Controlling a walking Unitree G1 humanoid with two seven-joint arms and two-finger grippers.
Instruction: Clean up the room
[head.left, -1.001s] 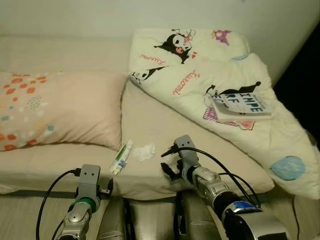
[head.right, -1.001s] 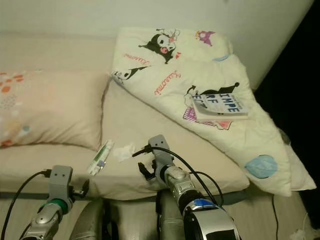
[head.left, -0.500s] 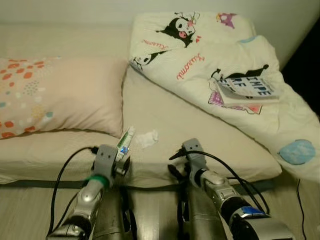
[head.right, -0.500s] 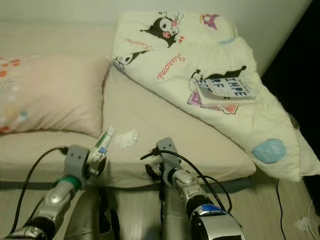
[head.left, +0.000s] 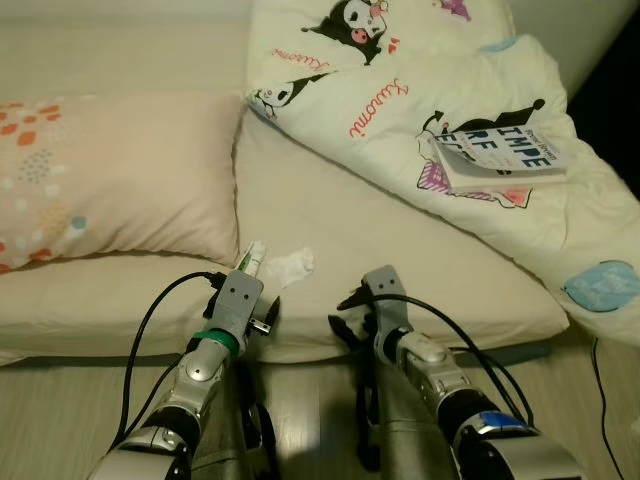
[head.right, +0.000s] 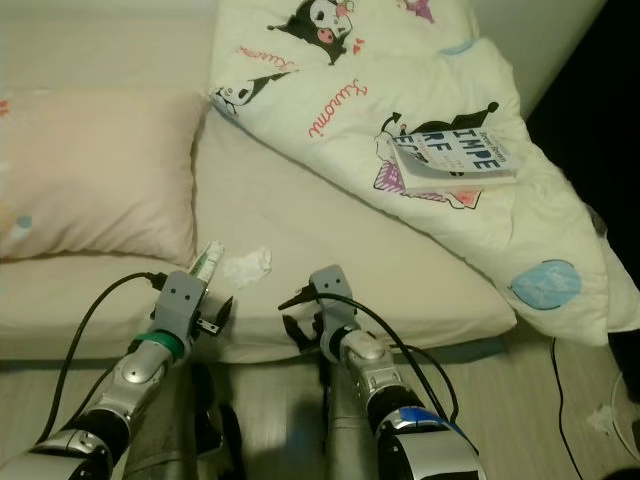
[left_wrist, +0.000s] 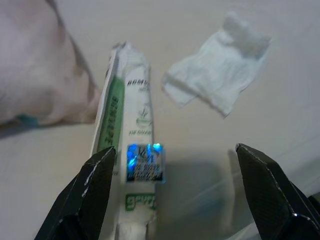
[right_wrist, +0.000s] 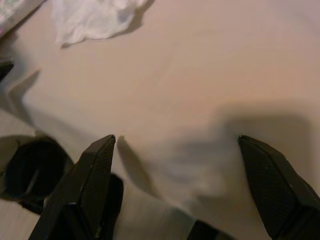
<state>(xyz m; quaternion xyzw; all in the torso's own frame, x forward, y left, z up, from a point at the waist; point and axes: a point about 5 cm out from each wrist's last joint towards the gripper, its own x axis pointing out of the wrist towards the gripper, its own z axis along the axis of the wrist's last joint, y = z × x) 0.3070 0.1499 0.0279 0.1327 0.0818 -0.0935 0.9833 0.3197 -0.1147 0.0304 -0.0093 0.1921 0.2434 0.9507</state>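
A green and white tube (left_wrist: 132, 165) lies on the bed sheet beside the pillow's corner, with a crumpled white tissue (left_wrist: 220, 80) just right of it. My left gripper (left_wrist: 180, 200) is open at the bed's front edge, and the tube's near end lies just inside one finger (left_wrist: 95, 190). In the head views the tube (head.left: 250, 260) and tissue (head.left: 290, 265) sit just beyond the left gripper (head.left: 258, 320). My right gripper (right_wrist: 180, 190) is open over bare sheet at the bed edge, right of the tissue (right_wrist: 95, 17).
A peach pillow (head.left: 110, 180) covers the bed's left side. A cartoon-print duvet (head.left: 400, 80) is heaped at the right with a book (head.left: 497, 158) on it. Bare sheet (head.left: 400, 270) lies between them. Pale wood floor (head.left: 300, 400) runs below the bed edge.
The view has moved closer to the bed and tilted down. My left arm has moved over at the bed's edge to the tube. The right arm stays near the edge.
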